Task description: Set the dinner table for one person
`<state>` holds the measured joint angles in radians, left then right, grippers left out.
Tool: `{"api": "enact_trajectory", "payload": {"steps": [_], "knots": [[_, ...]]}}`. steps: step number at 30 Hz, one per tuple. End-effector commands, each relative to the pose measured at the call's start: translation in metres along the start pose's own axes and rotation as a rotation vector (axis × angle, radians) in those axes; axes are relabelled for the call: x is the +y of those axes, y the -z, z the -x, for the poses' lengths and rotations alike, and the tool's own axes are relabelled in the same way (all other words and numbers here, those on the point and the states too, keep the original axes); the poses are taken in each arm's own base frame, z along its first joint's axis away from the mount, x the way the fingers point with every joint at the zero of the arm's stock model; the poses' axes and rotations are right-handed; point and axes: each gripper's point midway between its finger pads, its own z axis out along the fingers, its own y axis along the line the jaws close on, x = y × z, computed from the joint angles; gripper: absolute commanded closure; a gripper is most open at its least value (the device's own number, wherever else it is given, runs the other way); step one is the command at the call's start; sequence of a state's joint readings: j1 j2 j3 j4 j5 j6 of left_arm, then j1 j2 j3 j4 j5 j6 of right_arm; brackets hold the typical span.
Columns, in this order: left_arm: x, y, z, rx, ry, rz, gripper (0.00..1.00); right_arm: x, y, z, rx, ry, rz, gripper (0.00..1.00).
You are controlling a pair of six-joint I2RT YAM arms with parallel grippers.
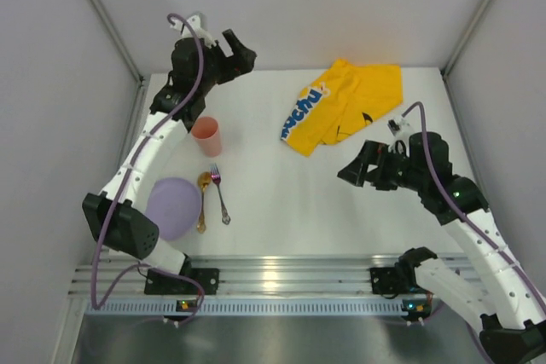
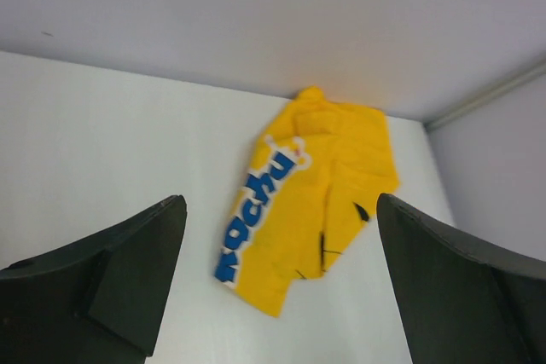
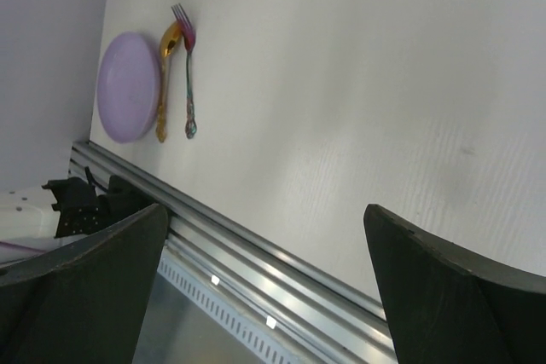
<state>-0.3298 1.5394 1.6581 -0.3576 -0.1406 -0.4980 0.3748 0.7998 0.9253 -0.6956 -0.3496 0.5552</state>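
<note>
Since the whole job happens on the bench (image 1: 281, 202), start there. It's the big white top filling the overhead view, with a silver rail (image 1: 281, 274) along the near edge. As far as I can judge, its long axis runs left to right, parallel to that rail. It lies flat below both arms, and neither one touches it.

On the left arm (image 1: 162, 138) the left jaws are spread wide with nothing in them. They're raised at the far left corner and aimed across toward the right. On the right arm (image 1: 444, 185) the right jaws are wide apart and empty too, hovering over the right half and pointed left toward the centre.

Near left there's a purple plate (image 1: 173, 207) with a gold spoon (image 1: 203, 202) right up against it; can't tell if they touch. A fork (image 1: 220, 195) lies just beside the spoon, and both handles point toward the rail. A pink cup (image 1: 206, 135) stands upright just beyond them. A yellow cloth (image 1: 341, 106) with blue lettering lies rumpled at the far right.

My guess is the cloth goes down first as a placemat. The right jaws are nearer, since it sits just beyond them, while the left jaws face it from well across the bench. The dishes look like left arm territory.
</note>
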Motion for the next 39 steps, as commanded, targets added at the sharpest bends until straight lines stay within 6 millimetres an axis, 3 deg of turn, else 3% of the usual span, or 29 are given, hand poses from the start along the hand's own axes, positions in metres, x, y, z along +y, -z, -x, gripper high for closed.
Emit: {"api": "enact_trajectory", "payload": {"steps": [1, 2, 3, 4, 5, 6, 7, 8, 9, 11, 12, 14, 20, 25, 35, 39], "knots": [[-0.049, -0.014, -0.020, 0.093, 0.262, -0.400, 0.02, -0.007, 0.009, -0.001, -0.026, -0.031, -0.046, 0.00], [-0.051, -0.023, -0.024, 0.106, 0.301, -0.424, 0.01, -0.012, 0.009, -0.005, -0.007, -0.043, -0.070, 0.00], [-0.042, -0.043, -0.072, 0.248, 0.303, -0.348, 0.01, -0.013, 0.011, -0.003, -0.007, -0.046, -0.084, 0.00], [-0.056, -0.047, -0.065, 0.249, 0.251, -0.340, 0.01, -0.021, 0.011, -0.006, 0.008, -0.058, -0.131, 0.00], [-0.049, -0.068, -0.092, 0.288, 0.190, -0.256, 0.01, -0.024, 0.013, -0.006, 0.006, -0.061, -0.151, 0.00], [-0.070, -0.061, -0.109, 0.338, 0.069, -0.260, 0.01, -0.026, 0.014, -0.007, 0.006, -0.065, -0.165, 0.00], [-0.074, -0.066, -0.122, 0.360, 0.020, -0.236, 0.01, -0.028, 0.015, -0.006, 0.001, -0.067, -0.176, 0.00], [-0.061, -0.082, -0.151, 0.402, -0.036, -0.144, 0.02, -0.029, 0.015, -0.007, -0.001, -0.072, -0.181, 0.00], [-0.076, -0.076, -0.165, 0.440, -0.118, -0.141, 0.02, -0.030, 0.017, -0.004, -0.014, -0.074, -0.192, 0.00], [-0.064, -0.089, -0.202, 0.483, -0.221, -0.029, 0.15, -0.033, 0.019, -0.005, -0.016, -0.083, -0.213, 0.00], [-0.080, -0.085, -0.211, 0.489, -0.280, -0.045, 0.17, -0.035, 0.021, -0.004, -0.022, -0.083, -0.223, 0.00], [-0.081, -0.080, -0.254, 0.579, -0.373, -0.022, 0.20, -0.039, 0.024, -0.004, -0.026, -0.089, -0.253, 0.00], [-0.078, -0.063, -0.323, 0.699, -0.520, -0.010, 0.33, -0.049, 0.031, -0.005, -0.040, -0.099, -0.309, 0.00], [-0.065, -0.064, -0.356, 0.764, -0.576, 0.008, 0.35, -0.050, 0.031, -0.004, -0.046, -0.107, -0.320, 0.00], [-0.040, -0.059, -0.398, 0.868, -0.618, 0.022, 0.41, -0.058, 0.021, -0.010, 0.002, -0.123, -0.347, 0.00], [-0.034, -0.058, -0.406, 0.890, -0.623, 0.022, 0.45, -0.059, 0.016, -0.009, 0.015, -0.126, -0.352, 0.00]]}}
